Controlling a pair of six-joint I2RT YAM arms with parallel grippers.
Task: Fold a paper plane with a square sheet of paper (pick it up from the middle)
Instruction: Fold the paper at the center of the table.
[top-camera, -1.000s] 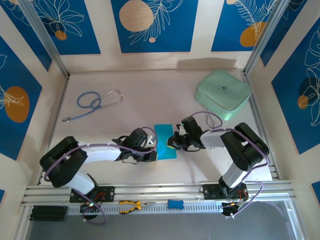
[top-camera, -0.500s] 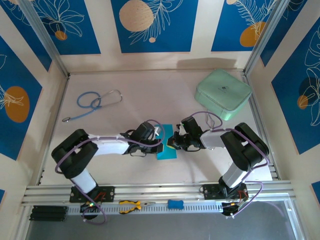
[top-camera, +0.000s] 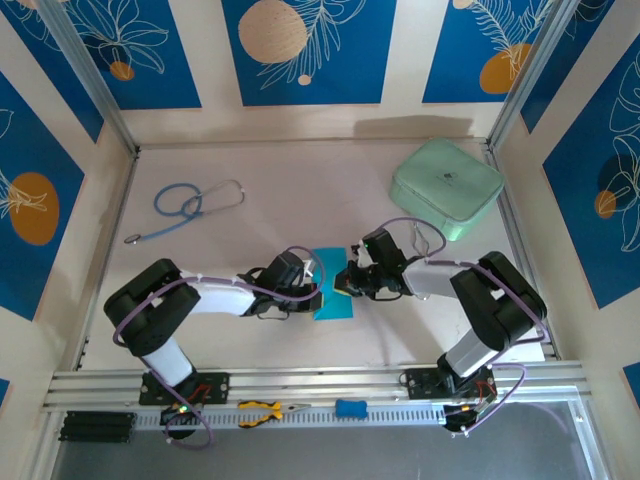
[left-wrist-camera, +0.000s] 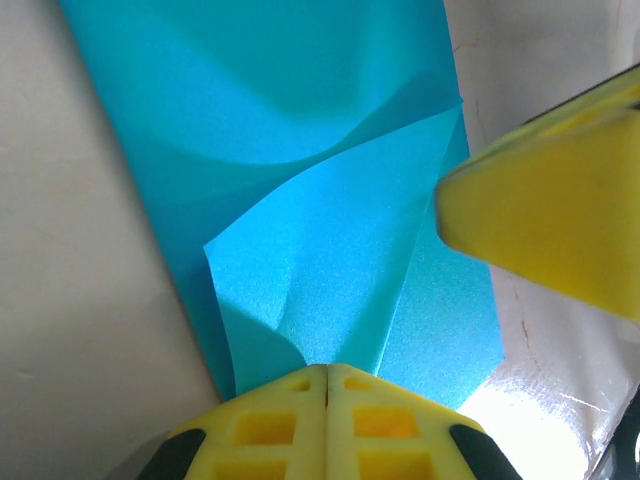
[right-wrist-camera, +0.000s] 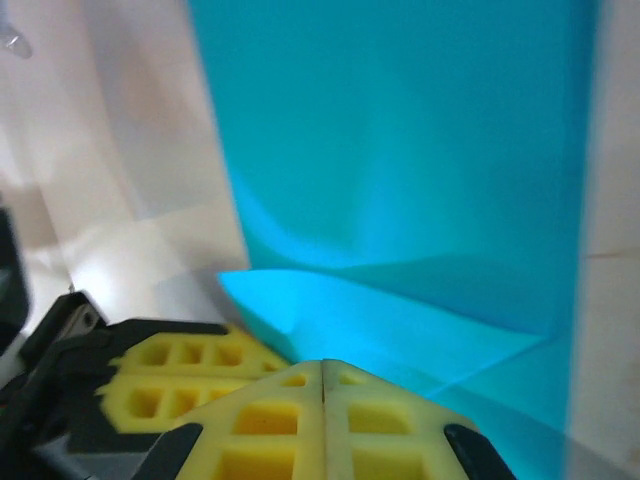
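Top view: the square sheet of paper (top-camera: 333, 300) lies on the counter (top-camera: 300, 190) near its middle, between the two arms. It reads as a cyan rectangle, long side running near to far.

Left tool (top-camera: 317, 291) reaches in from the left and meets the sheet's left edge. Left wrist view: its yellow pads (left-wrist-camera: 290, 400) are clenched together, seam tight. A raised flap of the sheet narrows down into that seam, so it is grasping the paper. The flap stands off the layer below, with a soft curved shadow under it.

Right tool (top-camera: 346, 284) comes in from the right and sits over the sheet's right edge, just beside the left tool. Right wrist view: its pads (right-wrist-camera: 380, 410) are clenched, no gap. A pale lifted fold runs up to the tips; I cannot tell whether any paper is caught between them.

Elsewhere on the counter:
- stethoscope (top-camera: 190, 205), far left, well apart from the sheet
- mint-green case (top-camera: 446, 187), far right
- yellow-handled pliers (top-camera: 262, 408) and small blue block (top-camera: 350, 407) on the near rail
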